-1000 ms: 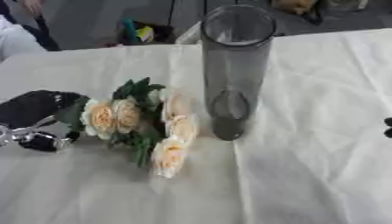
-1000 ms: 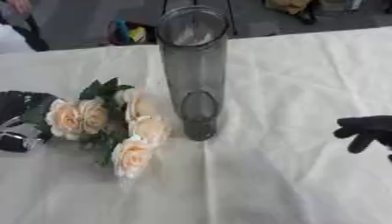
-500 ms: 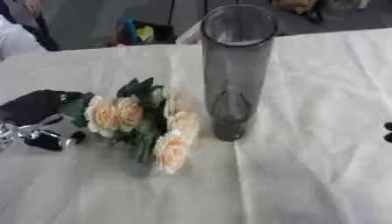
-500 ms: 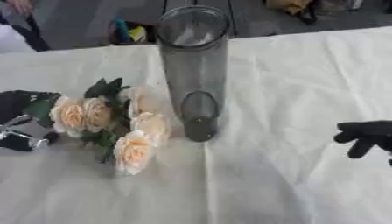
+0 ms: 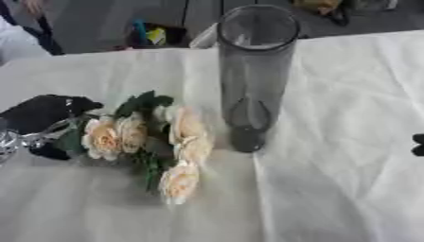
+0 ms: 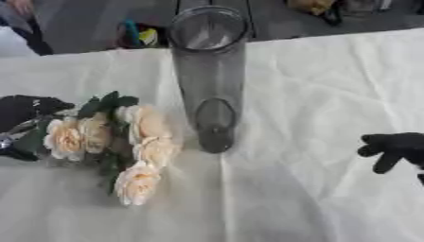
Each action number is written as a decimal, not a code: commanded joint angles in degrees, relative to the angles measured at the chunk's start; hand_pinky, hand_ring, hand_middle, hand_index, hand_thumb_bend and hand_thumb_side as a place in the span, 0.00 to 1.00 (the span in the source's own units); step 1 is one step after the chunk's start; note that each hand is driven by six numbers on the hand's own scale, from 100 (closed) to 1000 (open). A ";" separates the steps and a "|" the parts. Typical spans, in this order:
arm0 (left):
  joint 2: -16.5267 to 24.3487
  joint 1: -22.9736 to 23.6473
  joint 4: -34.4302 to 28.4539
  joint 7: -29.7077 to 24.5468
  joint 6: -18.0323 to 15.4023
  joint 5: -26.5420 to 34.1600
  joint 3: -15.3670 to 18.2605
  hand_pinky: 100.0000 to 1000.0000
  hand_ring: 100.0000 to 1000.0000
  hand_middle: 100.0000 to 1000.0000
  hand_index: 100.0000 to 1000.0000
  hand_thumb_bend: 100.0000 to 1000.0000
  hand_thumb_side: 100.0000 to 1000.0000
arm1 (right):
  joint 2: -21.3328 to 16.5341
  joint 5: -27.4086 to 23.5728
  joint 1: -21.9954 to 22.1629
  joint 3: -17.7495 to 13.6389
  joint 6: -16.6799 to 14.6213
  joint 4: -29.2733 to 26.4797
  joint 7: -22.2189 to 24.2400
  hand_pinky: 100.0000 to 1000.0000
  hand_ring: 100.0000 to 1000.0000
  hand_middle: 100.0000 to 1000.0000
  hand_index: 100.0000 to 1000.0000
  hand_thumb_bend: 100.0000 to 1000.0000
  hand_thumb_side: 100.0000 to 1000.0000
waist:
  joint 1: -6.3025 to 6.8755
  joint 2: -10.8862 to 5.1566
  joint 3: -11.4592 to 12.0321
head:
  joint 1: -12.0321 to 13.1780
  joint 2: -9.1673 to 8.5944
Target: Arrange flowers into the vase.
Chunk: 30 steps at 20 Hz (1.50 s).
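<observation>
Left robot hand (image 5: 41, 116) grips the cream bouquet (image 5: 153, 142) beside the vase (image 5: 251, 75) — right robot hand (image 6: 393, 149) idle, open.

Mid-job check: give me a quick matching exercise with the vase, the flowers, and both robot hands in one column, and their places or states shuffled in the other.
Things:
1. vase
2. flowers
3. left robot hand
4. right robot hand

States:
A. lying on the cloth, left of the vase
B. upright and empty
C. at the right edge, holding nothing
D. at the bouquet's stem end, on the left

Pairs: 1-B, 2-A, 3-D, 4-C
</observation>
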 commanded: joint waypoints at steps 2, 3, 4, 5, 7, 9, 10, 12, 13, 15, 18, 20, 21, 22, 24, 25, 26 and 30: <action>1.69 -1.07 -1.20 -0.02 1.18 2.31 0.76 0.62 0.72 0.80 1.00 0.22 0.35 | -0.50 0.26 -0.29 -0.14 0.02 -1.08 0.12 0.82 0.67 0.47 0.80 0.00 1.00 | 0.70 -0.17 0.02 | 0.13 -0.39; 1.79 -1.15 -1.29 -0.26 1.33 2.57 0.74 0.67 0.77 0.85 1.00 0.27 0.38 | -0.50 0.24 -0.28 -0.14 0.01 -1.08 0.13 0.82 0.67 0.47 0.80 0.00 1.00 | 0.69 -0.17 0.02 | 0.15 -0.34; 1.90 -1.32 -1.43 -0.66 1.55 2.67 0.75 0.67 0.77 0.86 1.00 0.26 0.38 | -0.50 0.22 -0.28 -0.13 0.01 -1.08 0.16 0.82 0.67 0.47 0.80 0.00 1.00 | 0.67 -0.15 0.03 | 0.15 -0.25; 1.93 -1.50 -1.63 -1.00 1.76 2.81 0.80 0.67 0.77 0.86 1.00 0.26 0.39 | -0.49 0.22 -0.27 -0.12 0.01 -1.08 0.19 0.82 0.67 0.47 0.80 0.00 1.00 | 0.66 -0.13 0.04 | 0.14 -0.19; 1.85 -1.84 -1.91 -1.64 2.15 3.51 0.96 0.66 0.77 0.84 1.00 0.23 0.39 | -0.46 0.24 -0.26 -0.11 0.04 -1.08 0.27 0.82 0.67 0.47 0.80 0.00 1.00 | 0.67 -0.07 0.04 | 0.17 -0.12; 1.80 -2.24 -1.99 -2.30 2.39 4.50 1.05 0.65 0.76 0.83 1.00 0.19 0.38 | -0.42 0.27 -0.29 -0.03 0.09 -1.08 0.40 0.82 0.67 0.47 0.80 0.00 1.00 | 0.68 -0.01 -0.02 | 0.22 -0.14; 1.79 -2.48 -1.99 -2.66 2.46 4.99 1.07 0.64 0.76 0.82 1.00 0.19 0.38 | -0.39 0.28 -0.31 0.01 0.11 -1.08 0.46 0.82 0.67 0.47 0.80 0.00 1.00 | 0.68 0.03 -0.06 | 0.26 -0.14; 1.92 -2.87 -1.75 -3.87 2.30 5.31 0.79 0.64 0.76 0.82 1.00 0.21 0.37 | -0.35 0.28 -0.37 0.07 0.12 -1.08 0.58 0.82 0.67 0.47 0.80 0.00 1.00 | 0.70 0.14 -0.16 | 0.36 -0.17; 1.95 -3.03 -1.62 -4.59 2.17 5.25 0.67 0.64 0.76 0.82 1.00 0.22 0.37 | -0.33 0.29 -0.39 0.09 0.12 -1.08 0.64 0.82 0.67 0.47 0.80 0.00 1.00 | 0.71 0.19 -0.21 | 0.41 -0.17; 1.95 -3.23 -1.22 -6.09 1.81 4.93 0.37 0.63 0.75 0.81 0.99 0.23 0.36 | -0.29 0.33 -0.41 0.11 0.14 -1.08 0.72 0.82 0.67 0.47 0.80 0.00 1.00 | 0.75 0.27 -0.33 | 0.48 -0.20; 1.80 -3.63 -0.02 -8.52 0.99 4.22 -0.14 0.60 0.72 0.78 0.96 0.19 0.31 | -0.22 0.43 -0.42 0.15 0.24 -1.08 0.85 0.82 0.67 0.47 0.80 0.00 1.00 | 0.81 0.36 -0.47 | 0.66 -0.22; 1.57 -4.11 0.29 -10.12 0.57 4.25 0.00 0.58 0.70 0.76 0.93 0.14 0.27 | -0.15 0.50 -0.41 0.21 0.34 -1.08 0.96 0.82 0.67 0.47 0.80 0.00 1.00 | 0.85 0.38 -0.51 | 0.72 -0.25; 1.45 -4.33 0.12 -10.64 0.46 4.56 0.20 0.58 0.69 0.74 0.91 0.12 0.25 | -0.13 0.52 -0.41 0.24 0.39 -1.08 1.02 0.82 0.67 0.47 0.80 0.00 1.00 | 0.86 0.40 -0.50 | 0.72 -0.30; 1.37 -4.47 -0.11 -10.82 0.40 4.95 0.38 0.57 0.67 0.73 0.89 0.09 0.23 | -0.10 0.54 -0.41 0.28 0.45 -1.08 1.09 0.82 0.67 0.47 0.80 0.00 1.00 | 0.86 0.42 -0.51 | 0.70 -0.34; 1.24 -4.65 -0.40 -10.56 0.45 5.67 0.56 0.55 0.65 0.71 0.87 0.04 0.21 | -0.03 0.56 -0.44 0.34 0.54 -1.08 1.21 0.83 0.67 0.47 0.80 0.00 1.00 | 0.87 0.46 -0.53 | 0.72 -0.41; 1.15 -4.73 -0.41 -10.31 0.49 6.00 0.57 0.55 0.64 0.70 0.86 0.03 0.20 | -0.01 0.55 -0.47 0.37 0.57 -1.08 1.25 0.83 0.67 0.47 0.80 0.00 1.00 | 0.88 0.48 -0.55 | 0.76 -0.41; 1.08 -4.80 -0.38 -10.00 0.50 6.26 0.54 0.54 0.63 0.69 0.85 0.03 0.20 | 0.01 0.53 -0.49 0.38 0.61 -1.08 1.29 0.83 0.67 0.47 0.80 0.00 1.00 | 0.89 0.51 -0.57 | 0.79 -0.43; 0.78 -4.96 0.04 -9.47 0.26 6.99 0.16 0.49 0.57 0.62 0.79 0.00 0.20 | 0.08 0.48 -0.57 0.33 0.64 -1.08 1.33 0.83 0.67 0.47 0.80 0.00 1.00 | 0.92 0.59 -0.69 | 0.88 -0.50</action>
